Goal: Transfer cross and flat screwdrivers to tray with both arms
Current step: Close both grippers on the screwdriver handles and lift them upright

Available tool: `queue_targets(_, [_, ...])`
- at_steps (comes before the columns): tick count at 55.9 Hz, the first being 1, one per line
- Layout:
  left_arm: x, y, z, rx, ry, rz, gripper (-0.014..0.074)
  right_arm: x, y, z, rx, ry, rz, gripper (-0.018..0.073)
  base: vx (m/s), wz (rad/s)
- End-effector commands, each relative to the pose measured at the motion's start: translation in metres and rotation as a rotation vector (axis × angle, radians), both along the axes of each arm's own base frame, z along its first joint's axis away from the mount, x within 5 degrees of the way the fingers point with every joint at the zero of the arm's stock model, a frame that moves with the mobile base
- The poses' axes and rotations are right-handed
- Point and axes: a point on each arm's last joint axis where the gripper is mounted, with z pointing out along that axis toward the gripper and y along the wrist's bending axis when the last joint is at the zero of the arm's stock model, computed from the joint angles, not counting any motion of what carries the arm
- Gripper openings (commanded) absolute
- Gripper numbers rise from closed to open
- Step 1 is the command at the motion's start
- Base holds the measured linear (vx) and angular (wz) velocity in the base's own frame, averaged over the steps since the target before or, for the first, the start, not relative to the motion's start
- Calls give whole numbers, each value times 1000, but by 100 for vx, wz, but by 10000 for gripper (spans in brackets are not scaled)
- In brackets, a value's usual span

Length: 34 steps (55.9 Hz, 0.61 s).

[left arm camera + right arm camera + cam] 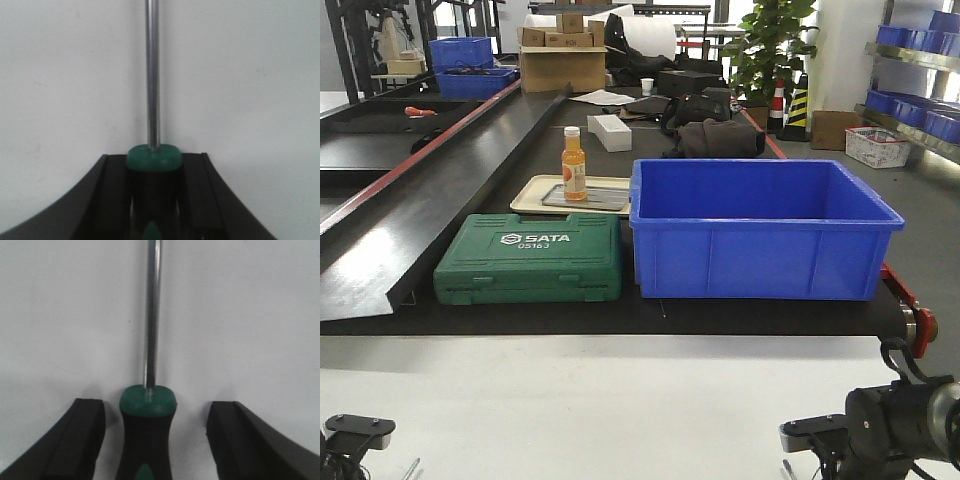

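Note:
In the left wrist view, one screwdriver [152, 159] with a black-and-green handle has its steel shaft pointing away over the white table. My left gripper [154, 165] is shut on that handle, with both black fingers [107, 200] pressed against it. In the right wrist view, the other screwdriver [148, 410] lies on the white surface between my right gripper's [156, 407] spread fingers [82, 437], with a gap on each side. The right gripper is open. In the front view, both arms sit low at the near edge, the left gripper [360, 432] and the right gripper [815, 436]. The tray is in view on the black bench.
Beyond the white table [620, 400] a black bench holds a green SATA case [530, 260] and a deep blue bin [760, 225]. A beige tray [535, 195] there carries an orange bottle [574, 165]. Boxes, bags and more blue bins stand further back.

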Motion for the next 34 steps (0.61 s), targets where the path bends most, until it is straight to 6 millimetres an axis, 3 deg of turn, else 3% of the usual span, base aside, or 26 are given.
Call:
queue_targets(1, [1, -3, 8, -29, -11, 30, 104, 6, 1, 11, 20, -57, -4, 433, 0, 0])
queue_targets(13, [2, -3, 8, -29, -23, 33, 104, 3, 1, 10, 21, -25, -10, 260, 0, 0])
queue_targets(25, [3, -6, 12, -63, -31, 69, 57, 0, 3, 11, 36, -1, -33, -10, 0, 0])
queue_targets(34, [3, -10, 42, -139, -126, 139, -8, 0, 5, 27, 79, -38, -74, -13, 0, 0])
